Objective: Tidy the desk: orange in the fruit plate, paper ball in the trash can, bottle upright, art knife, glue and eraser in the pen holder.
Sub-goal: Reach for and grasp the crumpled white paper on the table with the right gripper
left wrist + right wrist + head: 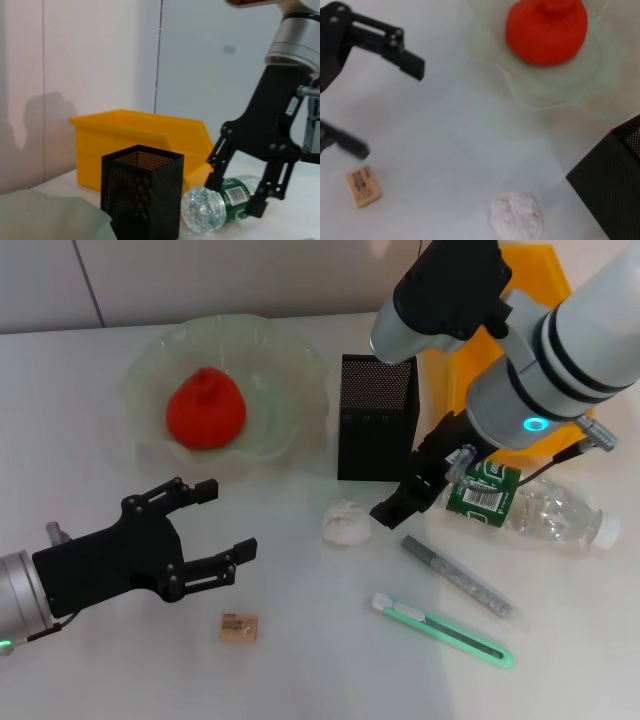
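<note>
The orange [205, 408] lies in the green glass fruit plate [150, 360]. A clear bottle [520, 502] with a green label lies on its side right of the black mesh pen holder [377, 415]. My right gripper [420, 485] is open at the bottle's base end. In the left wrist view its fingers [260, 202] stand on either side of the bottle [220, 202]. The white paper ball [346, 521] sits in front of the holder. Nearer me lie the grey glue [458, 577], the green art knife [442, 630] and the tan eraser [239, 627]. My left gripper [215, 525] hovers open above the eraser.
The yellow trash can [520, 300] stands at the back right, behind the pen holder and partly hidden by my right arm. The right wrist view shows the paper ball [516, 216], the eraser [363, 186] and the plate [580, 100] on the white table.
</note>
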`<state>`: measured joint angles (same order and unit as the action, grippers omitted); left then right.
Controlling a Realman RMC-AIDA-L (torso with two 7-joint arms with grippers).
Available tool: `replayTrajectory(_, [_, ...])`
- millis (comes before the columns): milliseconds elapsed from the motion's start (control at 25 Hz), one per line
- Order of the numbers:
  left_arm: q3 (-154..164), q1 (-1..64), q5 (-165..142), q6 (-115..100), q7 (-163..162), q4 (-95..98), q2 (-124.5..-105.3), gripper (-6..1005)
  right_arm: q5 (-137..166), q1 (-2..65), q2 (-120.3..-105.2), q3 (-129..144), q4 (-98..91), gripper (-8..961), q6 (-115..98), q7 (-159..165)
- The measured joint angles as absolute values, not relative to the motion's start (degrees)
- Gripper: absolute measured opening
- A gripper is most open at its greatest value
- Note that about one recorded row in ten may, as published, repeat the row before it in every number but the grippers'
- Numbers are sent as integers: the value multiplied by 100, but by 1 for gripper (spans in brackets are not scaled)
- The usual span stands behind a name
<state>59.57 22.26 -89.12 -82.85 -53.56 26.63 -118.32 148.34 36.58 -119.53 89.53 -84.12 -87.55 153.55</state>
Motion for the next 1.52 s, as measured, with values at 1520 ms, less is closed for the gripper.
replayTrajectory(1520, [6161, 2233, -8914, -8270, -5406, 2663, -11821, 864, 14079, 4541, -11971, 9517, -5794, 522, -7047, 15381])
